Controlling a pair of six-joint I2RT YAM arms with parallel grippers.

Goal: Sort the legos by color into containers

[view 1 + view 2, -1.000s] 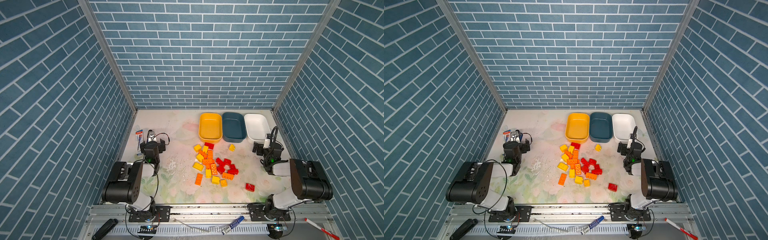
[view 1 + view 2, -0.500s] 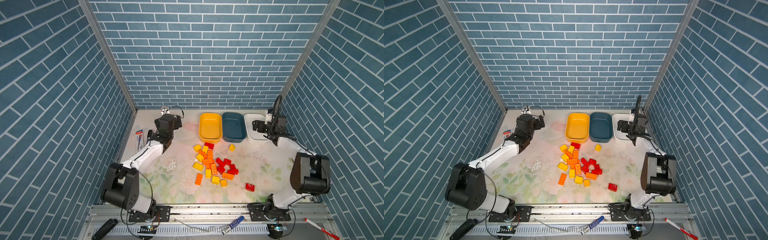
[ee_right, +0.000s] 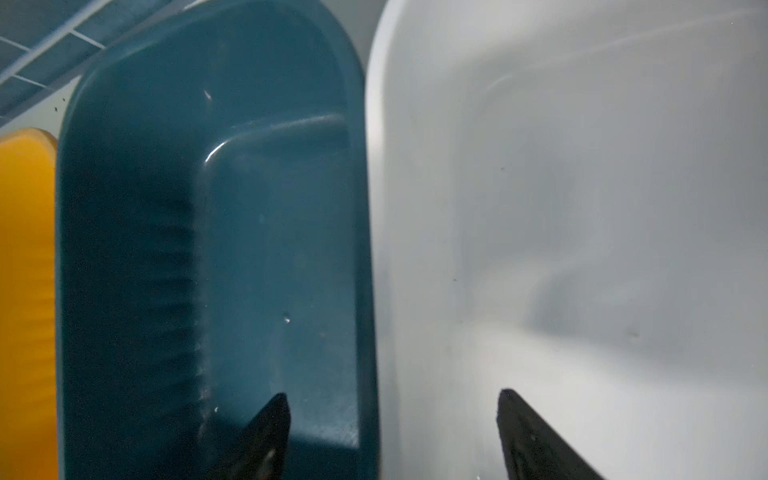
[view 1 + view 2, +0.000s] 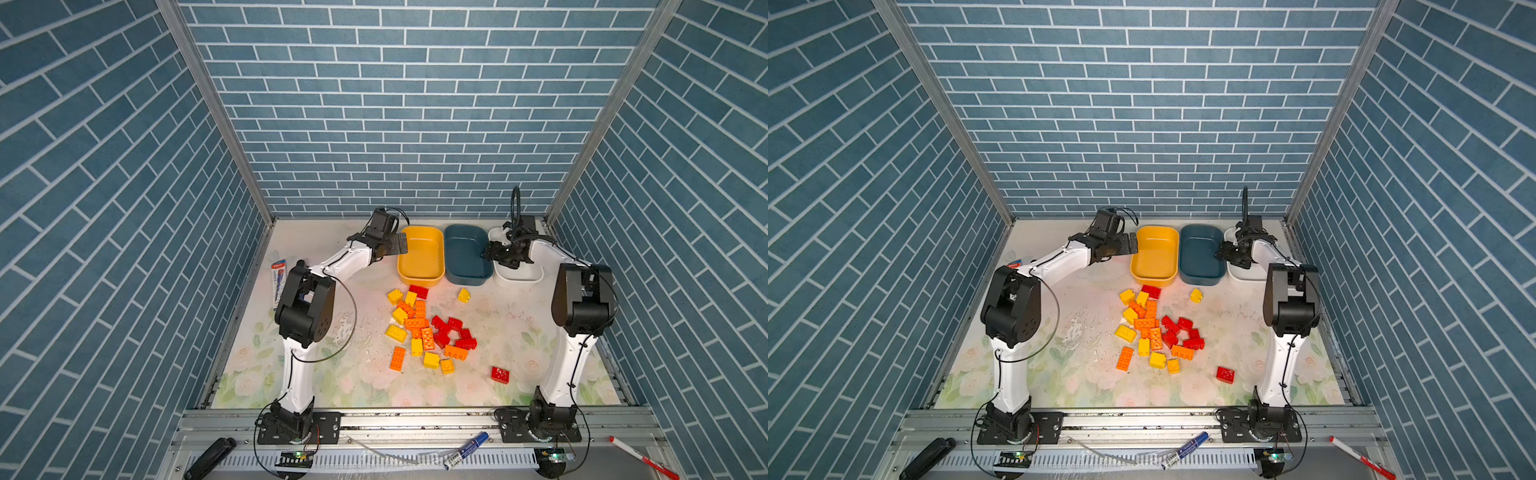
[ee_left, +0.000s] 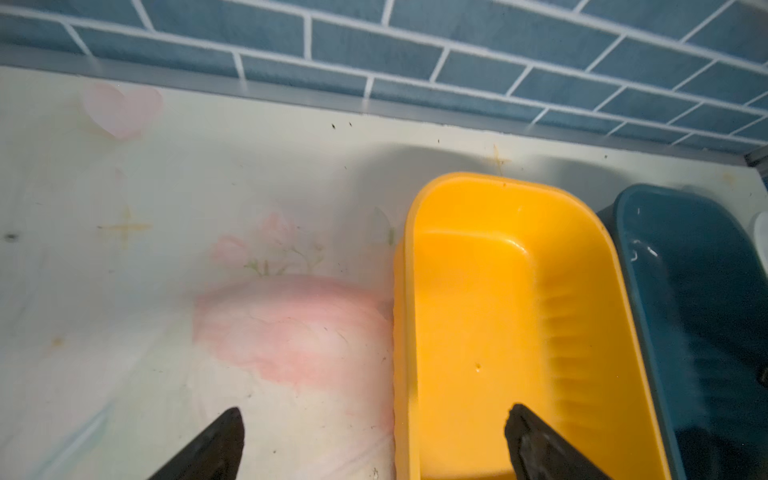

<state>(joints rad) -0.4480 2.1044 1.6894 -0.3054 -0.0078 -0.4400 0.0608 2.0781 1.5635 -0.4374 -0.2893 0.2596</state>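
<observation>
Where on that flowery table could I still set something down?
Bare: between the brick pile and the left arm; between the pile and the right arm, beyond the lone red brick. Crowded: the pile itself and the far row of tubs.

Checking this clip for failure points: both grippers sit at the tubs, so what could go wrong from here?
1. The right gripper straddles the adjoining walls of the teal tub and white tub; closing could pinch both.
2. The open left gripper straddles a wall of the yellow tub; pulling it may shove the red brick just in front.
</observation>
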